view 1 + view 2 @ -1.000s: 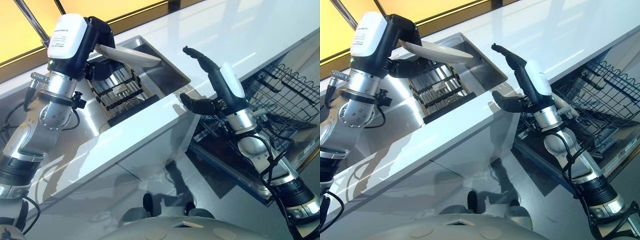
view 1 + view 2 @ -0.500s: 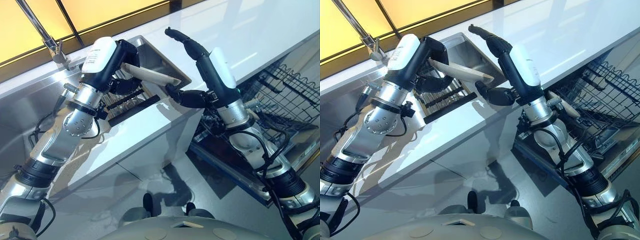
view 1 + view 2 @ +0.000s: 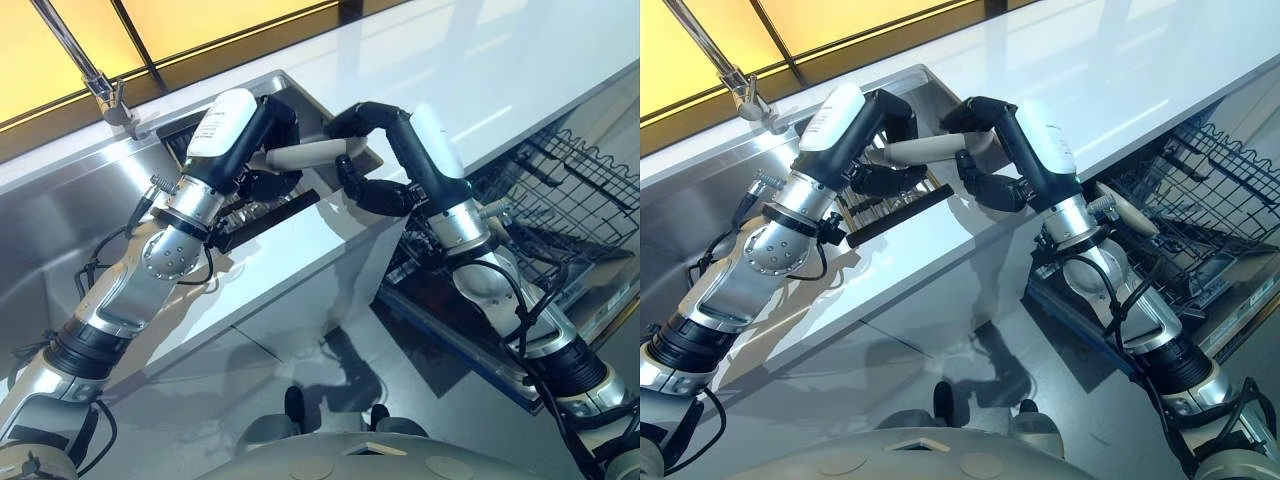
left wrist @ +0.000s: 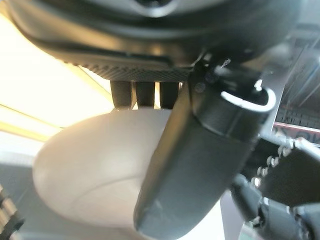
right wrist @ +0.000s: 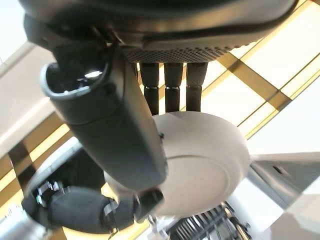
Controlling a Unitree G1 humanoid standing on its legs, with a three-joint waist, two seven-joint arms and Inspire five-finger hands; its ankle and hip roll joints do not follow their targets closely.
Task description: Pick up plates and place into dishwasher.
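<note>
A: Where is the plate (image 3: 308,153)?

B: In the air over the sink (image 3: 60,225), held in the left hand. The left hand (image 3: 262,140) has its fingers curled over one rim with the thumb underneath. The right hand (image 3: 372,150) is closing its fingers over the opposite rim, thumb below it.

A: So both are clamped on it?

B: Not yet, the right is still closing; both wrist views show fingers above and the thumb across the plate's face.

A: What lies under the hands?

B: A dark rack (image 3: 262,208) in the sink, just below the left hand. The white bench (image 3: 520,60) edge passes just beneath the right hand. Beyond the right wrist, lower down, is the open dishwasher with its wire basket (image 3: 565,190); the room between bench edge and basket is open.

A: Any writing?

B: Small print on the left hand's white cover, too small to read.

A: Change from a moment ago?

B: Half a second back the right hand was spread wide beside the plate; now it is closing onto the rim. The left hand has carried the plate nearer the bench edge.
</note>
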